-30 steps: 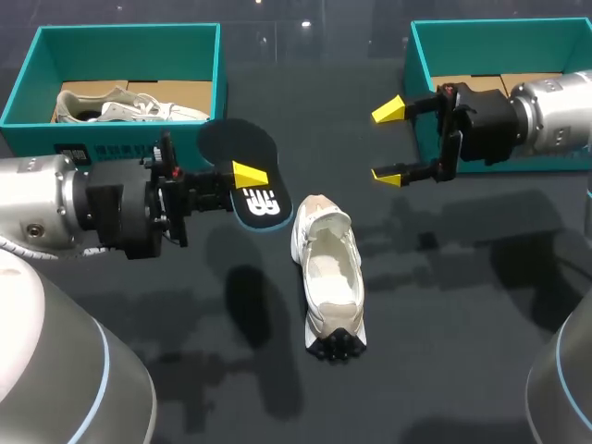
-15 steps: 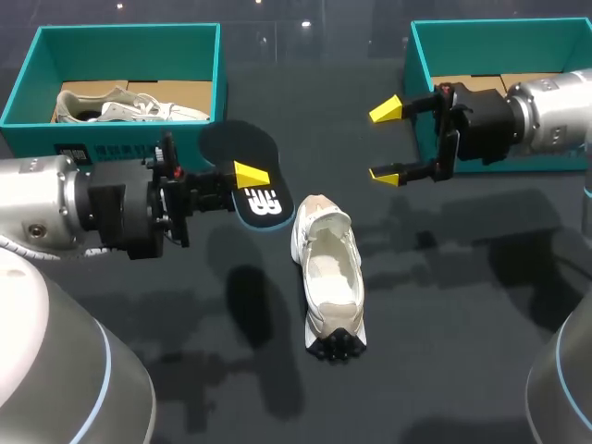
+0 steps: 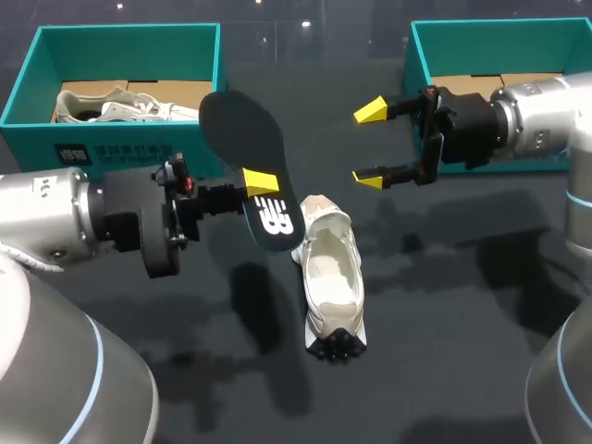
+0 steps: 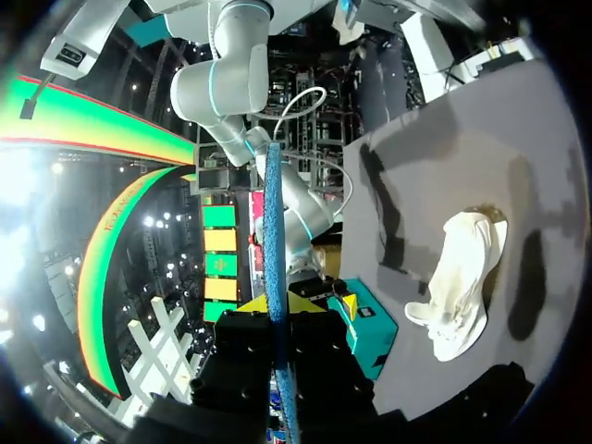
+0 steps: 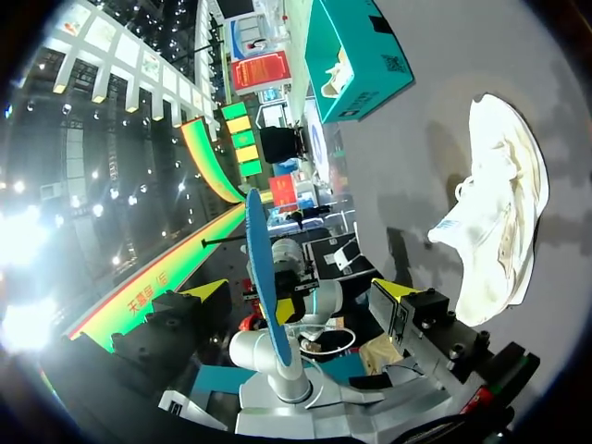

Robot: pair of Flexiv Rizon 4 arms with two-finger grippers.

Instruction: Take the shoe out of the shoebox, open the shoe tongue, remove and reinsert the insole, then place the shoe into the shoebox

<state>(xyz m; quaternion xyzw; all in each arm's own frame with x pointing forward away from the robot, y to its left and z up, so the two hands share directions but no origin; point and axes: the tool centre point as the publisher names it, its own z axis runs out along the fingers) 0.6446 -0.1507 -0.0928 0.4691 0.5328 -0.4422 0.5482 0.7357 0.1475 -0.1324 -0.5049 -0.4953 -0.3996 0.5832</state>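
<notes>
My left gripper [image 3: 260,181] is shut on a black insole [image 3: 240,129] and holds it tilted up above the table, its printed heel end hanging just over the shoe's collar. In the left wrist view the insole [image 4: 274,222] stands edge-on between the yellow tips of the left gripper [image 4: 277,303]. The white shoe [image 3: 330,277] lies on the dark table, heel toward the near edge, and also shows as the shoe [image 4: 462,277] off to the side. My right gripper [image 3: 368,144] hangs open, level, to the right of the insole, with nothing in it. From the right wrist, the right gripper [image 5: 303,290] faces the insole [image 5: 256,259] and the shoe [image 5: 499,208].
A teal shoebox [image 3: 120,30] at the back left holds a second white shoe [image 3: 120,104]. Another teal shoebox [image 3: 499,26] stands at the back right, behind my right arm. The table in front of the shoe is bare dark cloth.
The left gripper has turned and shifted right, swinging the insole up from lying flat to tilted over the shoe. The right gripper has moved a little to the left.
</notes>
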